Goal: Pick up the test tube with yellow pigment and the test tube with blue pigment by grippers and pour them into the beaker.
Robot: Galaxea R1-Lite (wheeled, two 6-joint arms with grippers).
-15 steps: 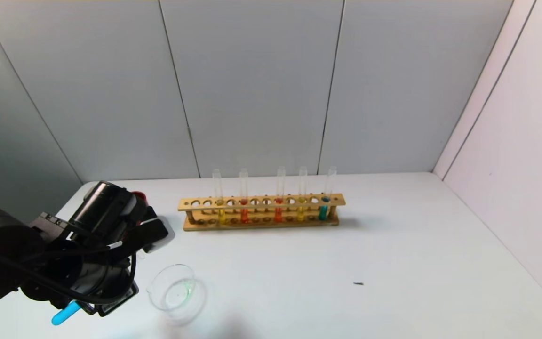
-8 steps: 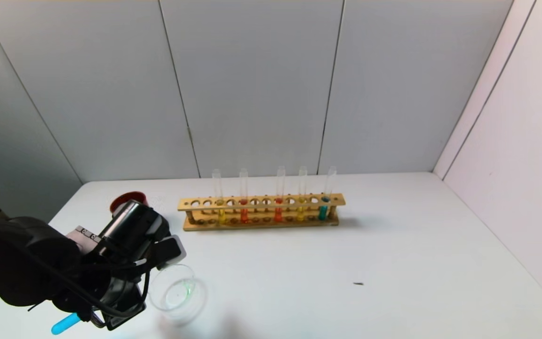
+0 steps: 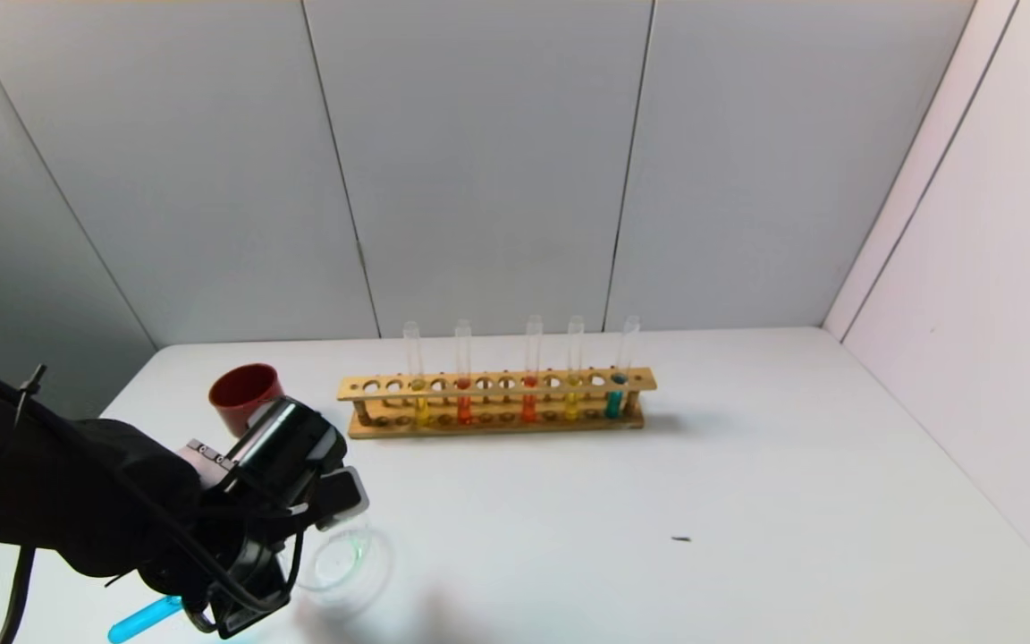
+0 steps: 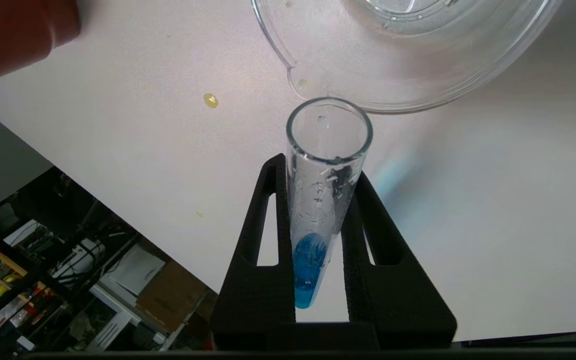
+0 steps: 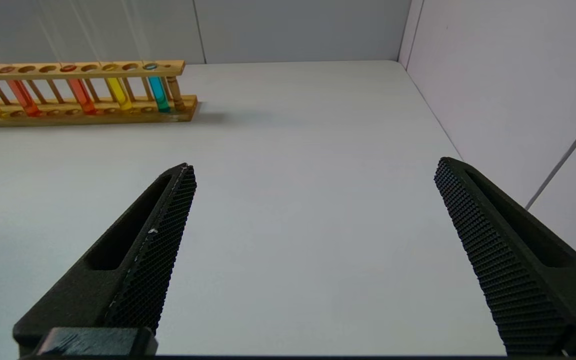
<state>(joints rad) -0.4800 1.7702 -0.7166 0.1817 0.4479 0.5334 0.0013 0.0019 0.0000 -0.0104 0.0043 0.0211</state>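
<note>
Gripping the test tube with blue pigment (image 4: pixel 325 200) between its two black fingers (image 4: pixel 263 260), the left pincer (image 4: pixel 318 172) hung near the tabletop's (image 3: pixel 658 501) front left corner; the tube lay tilted, its open mouth just beside the lip of the beaker (image 4: pixel 408 65) and its rounded blue end pointing away toward the front edge; blue liquid sat in that closed end, and droplets clung to the inner glass; the beaker (image 3: pixel 345 563) stood on the tabletop just beside the pincer; a dark red cup (image 3: pixel 244 394) stood behind it, nearer the back left corner; a wooden rack (image 3: pixel 497 402) sat toward the back edge, holding two yellow tubes (image 3: pixel 419 407), two orange-red tubes and one blue tube (image 3: pixel 615 398), all upright; the right pincer (image 5: pixel 313 210) hovered over the right side of the tabletop, its fingers spread wide apart and holding nothing.
</note>
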